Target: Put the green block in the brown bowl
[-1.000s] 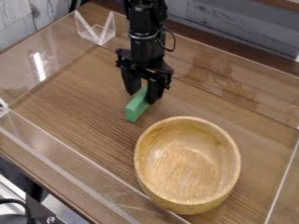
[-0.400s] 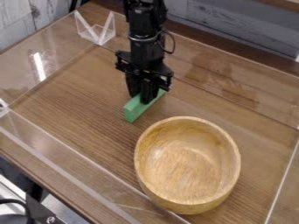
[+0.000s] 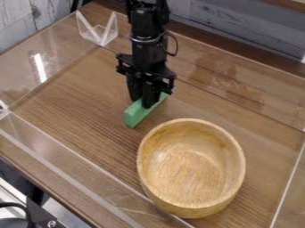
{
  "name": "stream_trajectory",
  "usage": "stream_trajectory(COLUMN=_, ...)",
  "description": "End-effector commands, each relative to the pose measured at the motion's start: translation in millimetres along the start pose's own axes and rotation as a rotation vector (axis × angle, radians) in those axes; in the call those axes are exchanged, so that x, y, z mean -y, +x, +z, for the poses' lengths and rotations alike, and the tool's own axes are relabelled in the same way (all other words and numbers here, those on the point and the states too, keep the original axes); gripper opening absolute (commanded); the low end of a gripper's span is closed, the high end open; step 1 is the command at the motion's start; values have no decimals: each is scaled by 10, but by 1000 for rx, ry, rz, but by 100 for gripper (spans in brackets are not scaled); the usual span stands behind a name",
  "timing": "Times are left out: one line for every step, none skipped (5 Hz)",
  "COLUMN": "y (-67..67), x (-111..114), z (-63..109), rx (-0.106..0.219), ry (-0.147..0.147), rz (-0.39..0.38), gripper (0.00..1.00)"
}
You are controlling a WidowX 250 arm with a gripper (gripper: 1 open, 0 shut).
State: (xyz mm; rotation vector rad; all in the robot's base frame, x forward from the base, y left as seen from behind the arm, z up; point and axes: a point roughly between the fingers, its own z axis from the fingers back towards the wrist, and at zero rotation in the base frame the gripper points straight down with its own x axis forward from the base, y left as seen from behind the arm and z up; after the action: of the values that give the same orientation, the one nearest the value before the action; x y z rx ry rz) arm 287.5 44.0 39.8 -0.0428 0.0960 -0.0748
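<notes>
One rectangular green block [image 3: 137, 113], gripper [image 3: 146, 96] closed on its far end, just beside round wooden bowl [image 3: 191, 169] | not inside yet | risk: off-centre grip could let block pivot; too low a carry could catch thick near rim

The slim, plain bright green rectangular block [image 3: 139, 113] slants beside the large, round, light tan wooden bowl [image 3: 191, 169], just beyond its rim. The bowl sits upright, thick-rimmed, its grain visible.
</notes>
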Motion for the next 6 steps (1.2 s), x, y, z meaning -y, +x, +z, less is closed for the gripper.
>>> stream_trajectory(y=67, x=30, z=250, rx=67, ry=18, rz=-13, gripper=0)
stream_trajectory(y=54, x=41, z=284, rx=63, ry=17, rz=-13, gripper=0)
stream_trajectory(y=44, x=51, z=320, rx=59, ry=16, rz=-13, gripper=0)
stream_trajectory(y=32, x=61, z=359, rx=54, ry=15, rz=-13, gripper=0)
stream_trajectory(y=17, x=72, z=412, rx=49, ry=15, rz=-12, gripper=0)
stream_trajectory(y=-1, x=102, z=463, rx=46, ry=14, rz=-13, gripper=0)
